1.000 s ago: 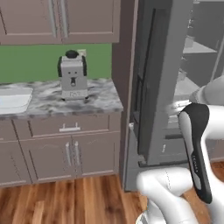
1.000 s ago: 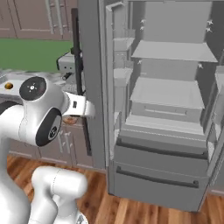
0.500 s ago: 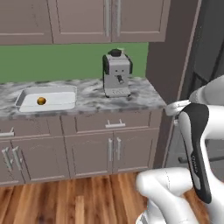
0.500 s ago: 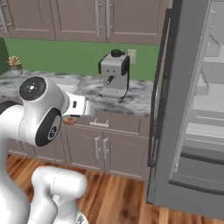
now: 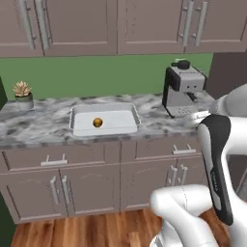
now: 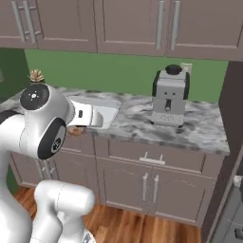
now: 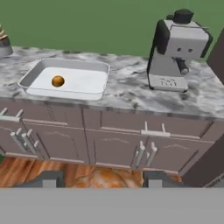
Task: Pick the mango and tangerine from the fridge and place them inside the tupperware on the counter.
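I have the counter (image 5: 53, 126) across the middle of my base views, a grey-and-white marbled top running left to right over taupe-brown cabinets (image 5: 91, 181) with silver handles. More of the same cabinets hang above a green back wall (image 5: 96, 77). At the right edge of the right base view I can make out a dark upright slab that may be the fridge (image 6: 232, 156) side, but I cannot tell for sure.

On the right part of the counter stands a grey coffee machine (image 5: 183, 90), upright, near the back wall. To its left, well apart from it, lies the tupperware (image 5: 103, 119), a shallow pale rectangular tray, flat on the stone. Inside it, left of centre, sits a small round orange fruit, which I take for the tangerine (image 5: 97, 122). At the far left of the counter, near the wall, stands a small potted plant (image 5: 22, 94).

In the hand view the gripper (image 7: 101, 179) sits low in front of the cabinet doors, its two dark finger tips spread to either side of a rounded orange-yellow fruit that I read as the mango (image 7: 105, 178). The tips appear to be pinching it between them, though the contact itself is cut off by the bottom of the view.
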Available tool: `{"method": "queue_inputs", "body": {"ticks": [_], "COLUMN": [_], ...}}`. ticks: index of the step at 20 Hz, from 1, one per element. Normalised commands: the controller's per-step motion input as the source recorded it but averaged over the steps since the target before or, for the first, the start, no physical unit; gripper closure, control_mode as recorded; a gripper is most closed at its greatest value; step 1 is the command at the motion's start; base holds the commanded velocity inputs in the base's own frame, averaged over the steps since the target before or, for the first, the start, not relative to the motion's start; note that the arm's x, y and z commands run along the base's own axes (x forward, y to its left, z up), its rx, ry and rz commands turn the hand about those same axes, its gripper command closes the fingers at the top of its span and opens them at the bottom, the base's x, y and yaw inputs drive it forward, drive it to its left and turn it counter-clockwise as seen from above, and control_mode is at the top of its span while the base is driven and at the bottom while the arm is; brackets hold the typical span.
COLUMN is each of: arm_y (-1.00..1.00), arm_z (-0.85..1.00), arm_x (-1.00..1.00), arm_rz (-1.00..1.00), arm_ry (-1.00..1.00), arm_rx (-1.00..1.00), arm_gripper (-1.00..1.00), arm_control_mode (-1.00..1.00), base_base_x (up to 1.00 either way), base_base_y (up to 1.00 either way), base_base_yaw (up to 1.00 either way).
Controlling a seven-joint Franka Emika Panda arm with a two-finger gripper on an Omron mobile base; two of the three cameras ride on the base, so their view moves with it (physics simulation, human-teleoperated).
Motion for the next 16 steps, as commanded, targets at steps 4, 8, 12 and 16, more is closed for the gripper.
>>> {"method": "queue_inputs", "body": {"ticks": [4,8,12,16], "arm_y": [0.00,0.00,0.00,-0.09], "arm_z": [0.00,0.00,0.00,-0.14], "arm_x": [0.00,0.00,0.00,0.00], "arm_rz": [0.00,0.00,0.00,0.00], "arm_ry": [0.00,0.00,0.00,0.00], "arm_rx": [0.00,0.00,0.00,-0.01], "arm_gripper": [1.00,1.00,1.00,1.00], "arm_control_mode": [1.00,1.00,1.00,-1.00], "base_base_x": [1.00,0.81,0.52,0.06], "base_base_y": [1.00,0.91,0.49,-0.05], "base_base_yaw": [0.00,0.00,0.00,0.00]}}
